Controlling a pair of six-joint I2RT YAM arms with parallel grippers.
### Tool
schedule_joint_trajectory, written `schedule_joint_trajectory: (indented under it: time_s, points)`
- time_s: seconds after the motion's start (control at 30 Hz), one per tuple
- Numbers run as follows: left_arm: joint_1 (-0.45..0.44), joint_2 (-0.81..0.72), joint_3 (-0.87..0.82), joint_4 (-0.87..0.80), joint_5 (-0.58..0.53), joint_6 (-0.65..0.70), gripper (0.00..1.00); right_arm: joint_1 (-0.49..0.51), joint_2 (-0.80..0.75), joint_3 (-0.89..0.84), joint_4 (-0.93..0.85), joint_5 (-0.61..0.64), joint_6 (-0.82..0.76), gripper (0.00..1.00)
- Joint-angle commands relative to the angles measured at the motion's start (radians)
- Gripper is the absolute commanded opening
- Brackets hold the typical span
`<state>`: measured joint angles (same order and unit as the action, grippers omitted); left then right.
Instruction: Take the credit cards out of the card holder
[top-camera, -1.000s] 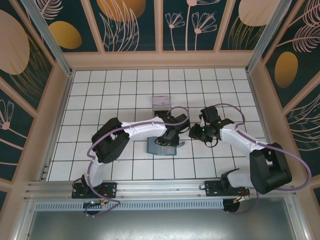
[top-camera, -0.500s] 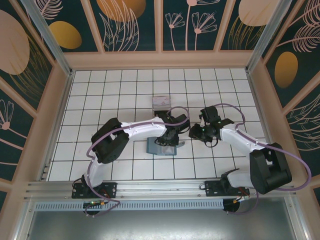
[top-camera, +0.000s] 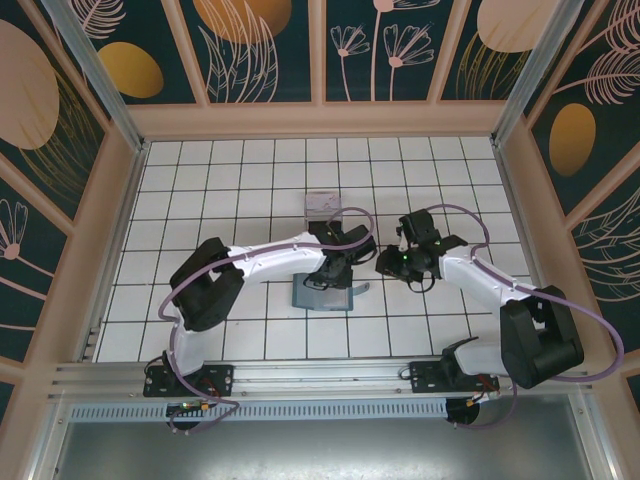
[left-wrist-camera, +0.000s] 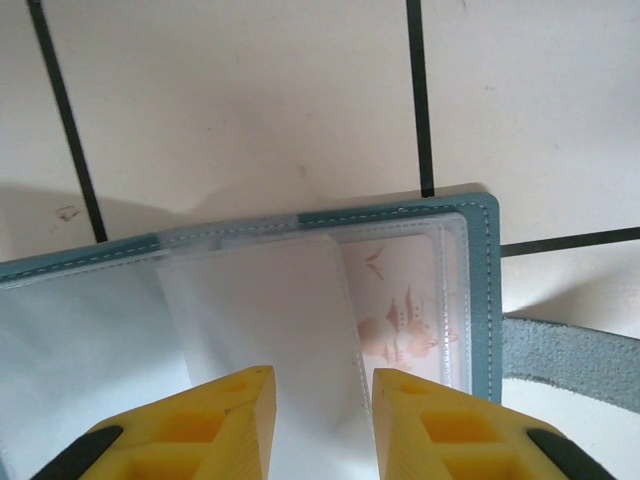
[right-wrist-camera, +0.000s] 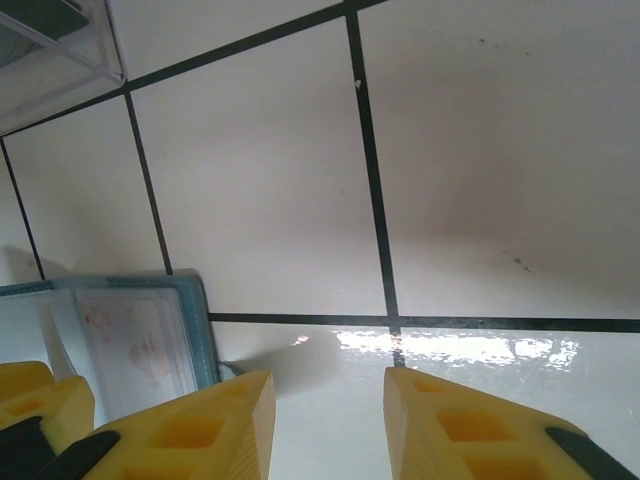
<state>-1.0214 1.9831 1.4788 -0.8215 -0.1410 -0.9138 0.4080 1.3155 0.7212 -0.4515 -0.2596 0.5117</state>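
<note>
One pinkish card (left-wrist-camera: 405, 310) sleeved in open teal holder (left-wrist-camera: 486, 300); left gripper (left-wrist-camera: 323, 420), right gripper (right-wrist-camera: 330, 420) agape.

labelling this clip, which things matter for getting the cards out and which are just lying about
For the job:
- card holder, lying open
- pale card with pink print, in a clear sleeve
- left claw, open over the sleeves
- right claw, open beside the holder

Lying about:
- clear plastic box, farther back

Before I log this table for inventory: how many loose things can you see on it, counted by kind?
card holder: 1
credit card showing in its sleeve, pale with pink print: 1
clear box: 1
Total: 3
</note>
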Motion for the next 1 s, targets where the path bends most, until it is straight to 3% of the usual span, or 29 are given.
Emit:
schedule_joint_trajectory:
  time_s: [0.0,0.63,0.97]
  points:
    - [-0.004,-0.06,-0.025,-0.04,-0.041,0.002,0.32,0.017,-0.012,0.032,-0.027,0.014,0.026,0.35]
    - [0.02,-0.196,-0.178,-0.053,-0.08,0.004,0.3,0.134,0.076,0.127,-0.041,0.079,0.107,0.35]
    - [0.096,-0.353,-0.391,0.119,-0.009,0.005,0.29,0.205,0.124,0.198,-0.073,0.112,0.137,0.34]
